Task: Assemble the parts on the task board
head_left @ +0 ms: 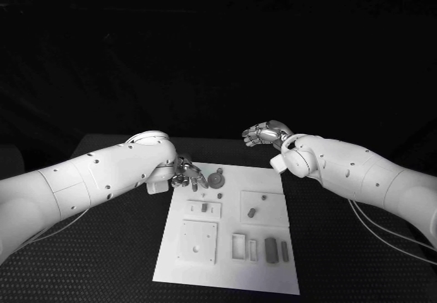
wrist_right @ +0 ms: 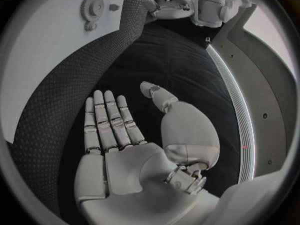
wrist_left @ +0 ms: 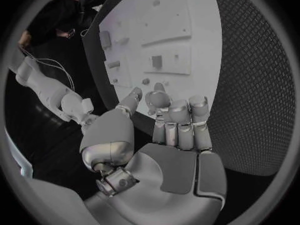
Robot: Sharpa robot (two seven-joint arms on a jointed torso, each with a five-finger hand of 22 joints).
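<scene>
Where the left arm crosses the table point(head_left: 109, 265), its bulk hides the wrist, and the left hand point(head_left: 185, 173) peeks out at the board's ten o'clock corner, fingers curled loosely with nothing between them. The task board point(head_left: 173, 259) lies flat in the middle, white, with raised square plates and shallow slots. Grey parts point(head_left: 271, 249) stand in slots toward five o'clock; a small gear point(head_left: 216, 180) sits near twelve, its teeth hard to make out. Off the board at one o'clock, the right hand point(head_left: 266, 134) hovers, palm flat, fingers straight and apart, holding nothing.
</scene>
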